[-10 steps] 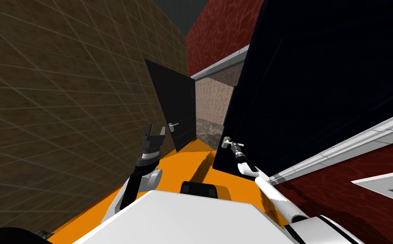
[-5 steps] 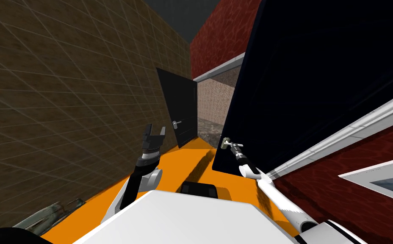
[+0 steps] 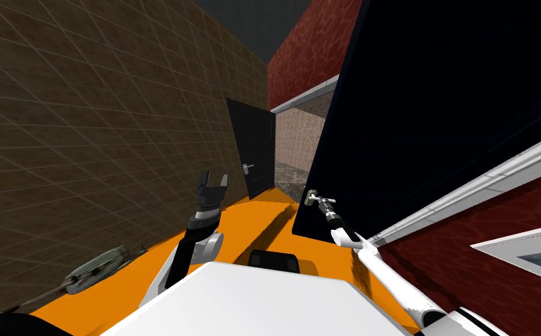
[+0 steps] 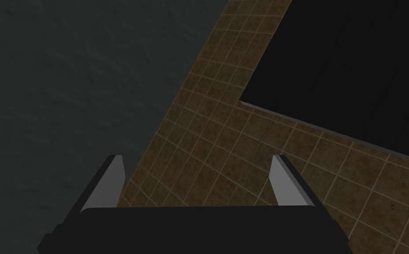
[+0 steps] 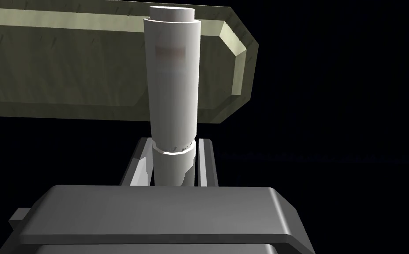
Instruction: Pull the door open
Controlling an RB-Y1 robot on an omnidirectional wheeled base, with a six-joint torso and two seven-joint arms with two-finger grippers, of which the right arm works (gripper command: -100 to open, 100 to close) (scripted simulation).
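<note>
Counts: two grippers, two dark doors and two lever handles are showing.
Right gripper (image 5: 172, 152): its two fingers are pinching the base of the pale round door handle (image 5: 172, 84), one pressing on each side.
Handle plate (image 5: 67, 66): an olive-grey plate is sitting behind the lever, flat against the black door face.
Right arm pose: it is reaching forward and up from the shoulder, nearly straight, with the right gripper (image 3: 323, 205) meeting the door handle (image 3: 312, 196) at the near door's free edge.
Near door (image 3: 438, 116): the task's door is standing on my right as a large dark panel, beside white trim (image 3: 473, 186) on a red wall (image 3: 304, 52).
Left gripper (image 3: 212, 185): it is pointing upward on a bent arm, left of centre.
Left fingers (image 4: 111, 185): they are standing spread apart, holding nothing.
Floor (image 3: 263, 216): orange, running ahead between the arms.
Floor object (image 3: 97, 268): one grey-green thing is lying at the foot of the brown tiled wall (image 3: 88, 116); I cannot tell what it is.
Far door (image 3: 257, 151): it is standing against the tiled wall ahead, carrying a small silver handle (image 3: 247, 167).
</note>
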